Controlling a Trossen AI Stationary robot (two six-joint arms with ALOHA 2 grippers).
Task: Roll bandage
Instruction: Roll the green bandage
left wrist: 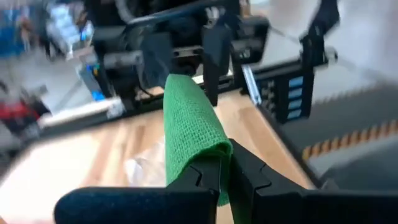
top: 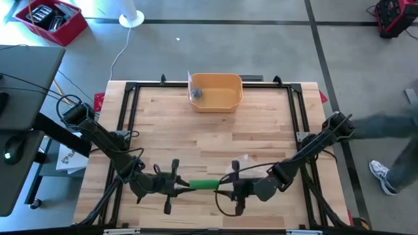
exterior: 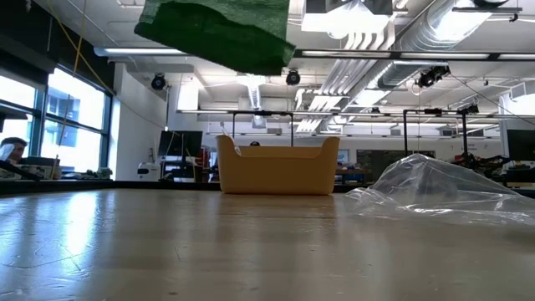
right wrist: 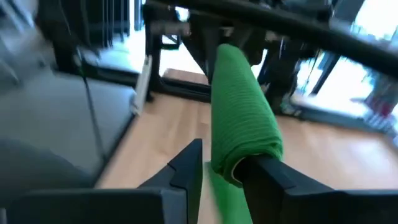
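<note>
- Right now my left gripper [top: 177, 185] is clamped on one end of the green bandage [top: 204, 185], which hangs in the air between my two arms near the front edge of the table [top: 215, 130]
- From my left wrist I see the cloth folded over and pinched tight between my two fingers [left wrist: 205, 177], running away toward the other arm
- My right gripper [top: 230, 187] sits at the bandage's far end; its fingers [right wrist: 186, 165] stand apart on either side of the rolled tip and look loosened rather than clenched, so I judge the left side is carrying the load
- This reads to me as the middle of the rolling: one end held fast while the other is let go for a fresh bite
- Next, I think, my right fingers must close again on the roll and turn it, keeping the cloth taut so the layers stay even; a slack release could let the roll unwind
- Beside my right arm a crumpled clear plastic wrapper [exterior: 435, 194] lies on the wood
- Farther back a yellow bin [top: 215, 91] stands at the table's rear edge, well apart from the work
- Beyond the table is a workshop floor with a red crate [top: 51, 21], and a person's leg and shoe [top: 382, 175] show at the right side
</note>
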